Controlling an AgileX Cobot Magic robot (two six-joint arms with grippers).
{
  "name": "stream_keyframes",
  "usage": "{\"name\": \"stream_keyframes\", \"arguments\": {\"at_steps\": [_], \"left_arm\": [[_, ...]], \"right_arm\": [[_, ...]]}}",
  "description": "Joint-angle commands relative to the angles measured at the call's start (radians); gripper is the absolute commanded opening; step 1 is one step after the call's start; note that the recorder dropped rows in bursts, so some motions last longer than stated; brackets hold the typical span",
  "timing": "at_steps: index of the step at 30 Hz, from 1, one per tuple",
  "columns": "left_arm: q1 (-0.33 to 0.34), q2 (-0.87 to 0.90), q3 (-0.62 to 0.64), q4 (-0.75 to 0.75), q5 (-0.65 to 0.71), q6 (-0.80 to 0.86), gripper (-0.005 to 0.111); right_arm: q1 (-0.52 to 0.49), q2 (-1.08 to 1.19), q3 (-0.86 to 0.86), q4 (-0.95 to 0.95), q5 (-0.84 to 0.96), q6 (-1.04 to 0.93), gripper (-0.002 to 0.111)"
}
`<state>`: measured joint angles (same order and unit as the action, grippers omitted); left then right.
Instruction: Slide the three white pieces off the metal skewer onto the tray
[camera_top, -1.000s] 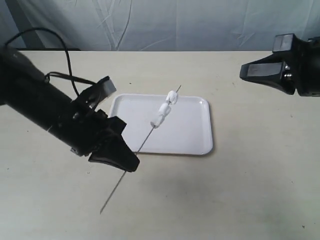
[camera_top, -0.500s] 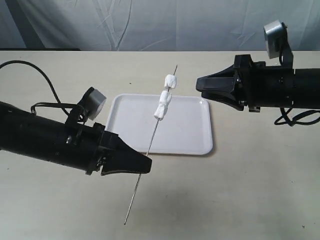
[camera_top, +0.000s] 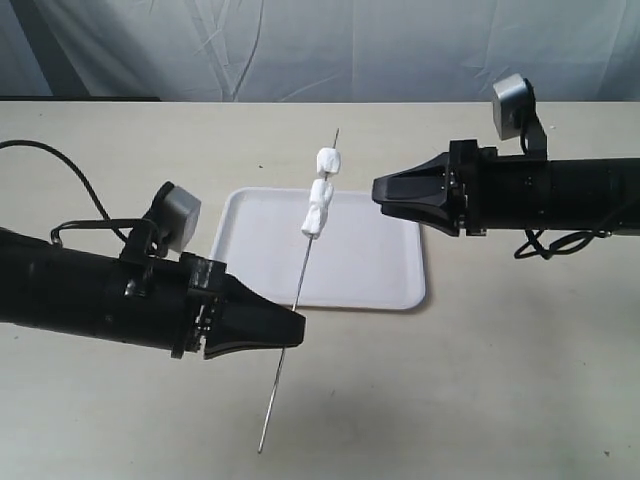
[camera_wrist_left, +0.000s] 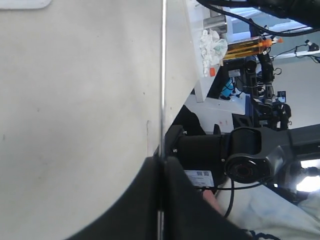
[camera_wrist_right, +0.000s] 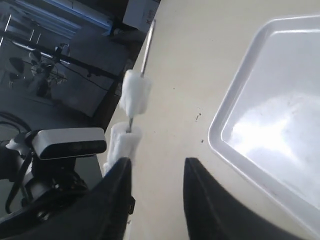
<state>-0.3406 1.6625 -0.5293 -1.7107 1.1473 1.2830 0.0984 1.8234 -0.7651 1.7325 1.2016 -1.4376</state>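
Left tool clenched on thin grey metal skewer; three small soft white pieces threaded, above the flat white tray. Right tool, spread apart, just moved in beside them above the tray: stripping next, probably.

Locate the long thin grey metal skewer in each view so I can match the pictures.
Exterior: the grey metal skewer slants from top centre to lower middle, over the glossy white rectangular tray.
Left wrist: a straight line through the picture's middle, out of the left gripper.
Right wrist: its tip pokes past the white pieces.
Shared landmark: that tray.
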Motion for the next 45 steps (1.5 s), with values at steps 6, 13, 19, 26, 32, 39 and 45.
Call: {"name": "stream_keyframes", "arguments": {"at_steps": [6, 13, 19, 26, 32, 39, 45], "left_arm": [[0.001, -0.011, 0.005, -0.023, 0.044, -0.006, 0.000], [0.001, -0.011, 0.005, -0.034, 0.051, -0.006, 0.000], [0.001, -0.011, 0.005, -0.034, 0.074, -0.006, 0.000], [0.001, -0.011, 0.005, -0.034, 0.074, 0.002, 0.000], [0.001, -0.011, 0.005, -0.034, 0.074, 0.011, 0.000], [0.001, -0.011, 0.005, -0.034, 0.074, 0.011, 0.000], [0.001, -0.011, 0.005, -0.034, 0.074, -0.001, 0.000]], "right_arm": [[0.072, 0.002, -0.103, 0.012, -0.011, 0.010, 0.035], [0.072, 0.002, -0.119, 0.012, -0.067, 0.019, 0.035], [0.072, 0.002, -0.149, 0.012, -0.080, 0.048, 0.035], [0.078, 0.002, -0.151, 0.012, -0.083, 0.060, 0.035], [0.113, 0.002, -0.169, 0.012, -0.083, 0.075, 0.035], [0.113, 0.002, -0.169, 0.012, -0.096, 0.080, 0.025], [0.113, 0.002, -0.169, 0.012, -0.118, 0.080, 0.014]]}}
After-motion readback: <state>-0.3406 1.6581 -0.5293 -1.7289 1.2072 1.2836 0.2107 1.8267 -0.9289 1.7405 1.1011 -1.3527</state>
